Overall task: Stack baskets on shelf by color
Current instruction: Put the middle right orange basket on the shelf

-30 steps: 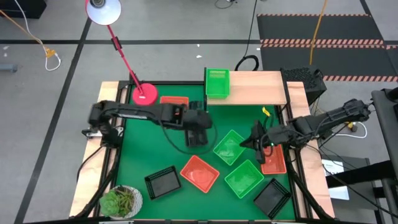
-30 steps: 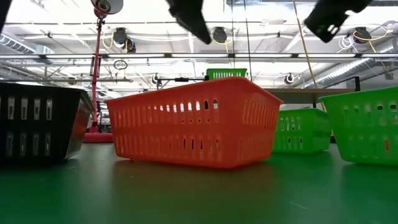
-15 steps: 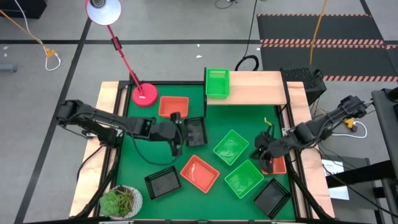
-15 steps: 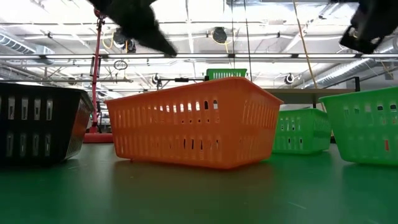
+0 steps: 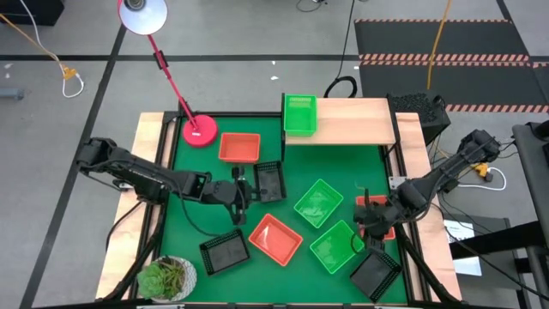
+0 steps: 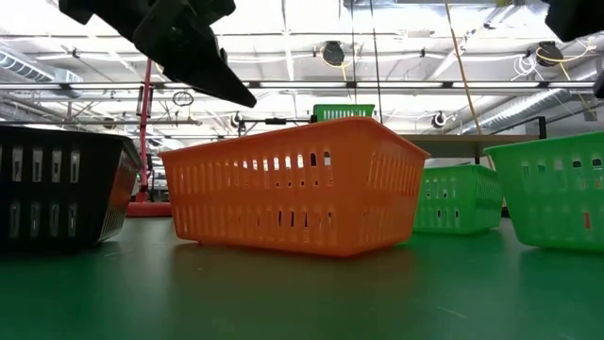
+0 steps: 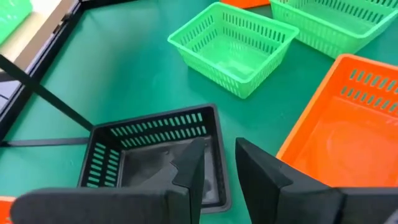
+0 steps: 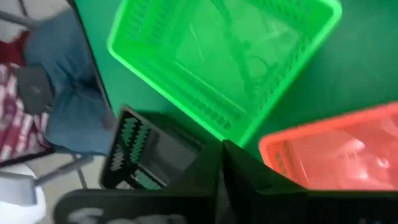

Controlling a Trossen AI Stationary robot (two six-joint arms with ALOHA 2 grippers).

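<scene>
My left gripper [image 5: 247, 187] [image 7: 217, 158] hovers just left of a black basket [image 5: 270, 180] [image 7: 155, 155] with its fingers a little open. My right gripper [image 5: 362, 230] [image 8: 221, 155] is shut and hangs over the gap between an orange-red basket [image 5: 382, 225] [image 8: 336, 155] at the right edge and a green basket [image 5: 336, 246] [image 8: 217, 56]. One green basket [image 5: 299, 114] stands on the left end of the wooden shelf [image 5: 352, 120]. The other baskets sit flat on the green table.
On the table also stand an orange basket [image 5: 239, 147], a green basket [image 5: 319, 203], an orange basket [image 5: 276, 238] [image 6: 293, 184], two black baskets [image 5: 225, 251] [image 5: 375, 272], a red lamp base [image 5: 199, 130] and a potted plant [image 5: 167, 277]. A person's legs [image 8: 56, 112] show beyond the near edge.
My left gripper has drawn back from over the black basket toward the table's left edge, leaving that basket uncovered where it stands. My right gripper has moved toward the near edge and a little right, from beside the middle green basket to over the orange-red basket.
</scene>
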